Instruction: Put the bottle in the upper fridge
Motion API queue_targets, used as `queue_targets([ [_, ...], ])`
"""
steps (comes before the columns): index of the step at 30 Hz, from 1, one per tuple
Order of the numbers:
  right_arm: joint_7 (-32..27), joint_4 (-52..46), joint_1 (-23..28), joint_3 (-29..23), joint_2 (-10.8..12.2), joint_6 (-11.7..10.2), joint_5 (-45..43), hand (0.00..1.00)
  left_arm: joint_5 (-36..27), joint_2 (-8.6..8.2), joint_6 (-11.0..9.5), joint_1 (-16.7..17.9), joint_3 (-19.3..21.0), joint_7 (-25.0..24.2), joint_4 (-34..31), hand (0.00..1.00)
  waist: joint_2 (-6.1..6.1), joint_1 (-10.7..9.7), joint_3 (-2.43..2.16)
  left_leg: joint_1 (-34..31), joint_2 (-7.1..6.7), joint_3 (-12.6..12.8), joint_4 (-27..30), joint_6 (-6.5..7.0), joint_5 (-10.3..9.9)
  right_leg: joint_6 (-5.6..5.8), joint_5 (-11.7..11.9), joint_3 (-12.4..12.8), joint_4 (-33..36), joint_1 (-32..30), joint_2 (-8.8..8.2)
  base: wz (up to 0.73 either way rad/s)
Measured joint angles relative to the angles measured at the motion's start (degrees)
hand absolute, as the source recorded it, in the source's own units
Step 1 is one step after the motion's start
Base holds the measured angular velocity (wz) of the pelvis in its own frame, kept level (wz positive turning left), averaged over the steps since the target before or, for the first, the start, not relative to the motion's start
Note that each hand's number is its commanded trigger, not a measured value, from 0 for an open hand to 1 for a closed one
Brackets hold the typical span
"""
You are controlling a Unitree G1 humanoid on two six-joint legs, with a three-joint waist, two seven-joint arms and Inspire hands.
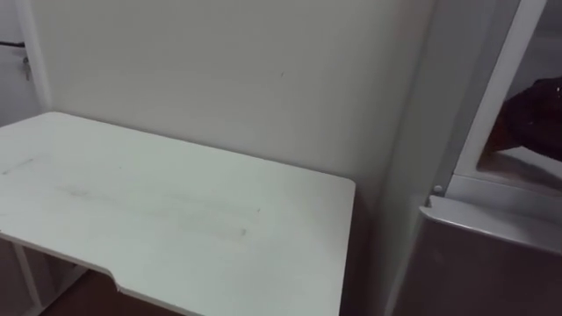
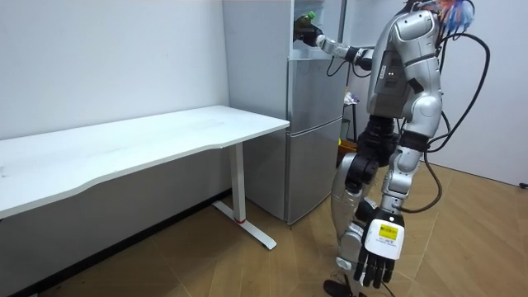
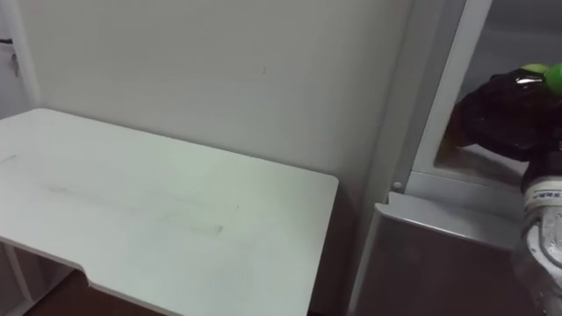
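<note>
Right hand (image 3: 502, 116): dark, at the right edge of the frame, inside the open upper part of the fridge (image 2: 314, 124), fingers curled round the bottle (image 3: 551, 75).
Hidden: the hand covers the bottle's body, and the frame edge cuts off part of both.
Bottle: only a bright green top shows, above the hand, within the upper compartment.
Left hand (image 2: 376, 262): hangs low beside the robot's leg, lower right of the room view, fingers loosely straight, holding nothing.
Table (image 1: 176, 211): white, left of the fridge, against the wall.
</note>
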Motion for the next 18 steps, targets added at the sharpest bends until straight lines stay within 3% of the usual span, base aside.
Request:
queue_targets([
  [5,-3.95,2.88,-1.05,1.2,0.48,-3.03,-5.63,1.0,-0.24,0.18,-0.68,-0.12,-0.84,0.11,-0.44,0.0,0.72,1.5,-0.05,-2.14,0.18,-0.57,1.94,-0.18,-0.53,-0.26,-0.13,-0.11,0.22,-1.75,0.01,0.01],
  [6,-4.42,3.57,-1.49,1.45,0.48,-3.59,-6.5,0.91,-0.26,0.3,-0.68,-0.19,-1.39,0.07,-0.51,0.0,0.79,1.56,-0.04,-2.56,0.18,-0.66,2.09,-0.19,-0.51,-0.3,-0.1,-0.12,0.3,-2.04,0.01,0.07],
  [7,-5.37,4.48,-2.47,2.11,0.47,-4.13,-7.29,0.51,-0.27,0.42,-0.66,-0.25,-2.24,0.04,-0.7,0.0,1.02,1.55,-0.05,-3.39,0.21,-0.84,2.64,-0.2,-0.52,-0.39,-0.03,-0.3,0.27,-2.26,0.05,0.05],
  [8,-6.57,6.38,-3.44,2.95,0.46,-4.87,-8.43,0.0,-0.24,0.55,-0.55,-0.48,-2.52,-0.01,-1.18,0.0,1.15,1.56,-0.06,-4.04,0.21,-1.11,3.0,-0.25,-0.51,-0.53,0.09,-0.56,0.27,-2.67,0.06,0.06],
  [12,-10.64,14.64,-7.02,4.5,0.46,-8.09,-14.25,0.0,-0.75,2.27,-0.41,-2.86,-4.04,0.02,-1.18,0.0,1.1,2.33,0.01,-6.39,0.21,-2.21,4.56,-0.44,-0.54,-0.8,0.22,-1.5,0.5,-4.11,0.16,0.13],
  [14,-13.24,21.03,-10.81,5.22,0.36,-8.34,-16.78,0.0,-0.73,2.68,-0.29,-4.76,-5.4,0.09,-1.92,0.0,1.06,2.54,0.05,-9.32,0.21,-3.39,5.97,-0.57,-0.4,-1.21,0.49,-2.89,1.07,-5.92,-0.04,0.27],
  [18,-14.79,26.8,-12.51,7.92,-1.56,-7.91,-18.02,0.0,-0.73,4.03,0.81,-6.09,-7.19,0.57,-4.36,0.0,0.36,2.79,0.19,-12.26,0.31,-4.26,7.95,-0.65,-0.35,-1.14,0.47,-4.25,1.19,-7.8,0.08,0.2],
])
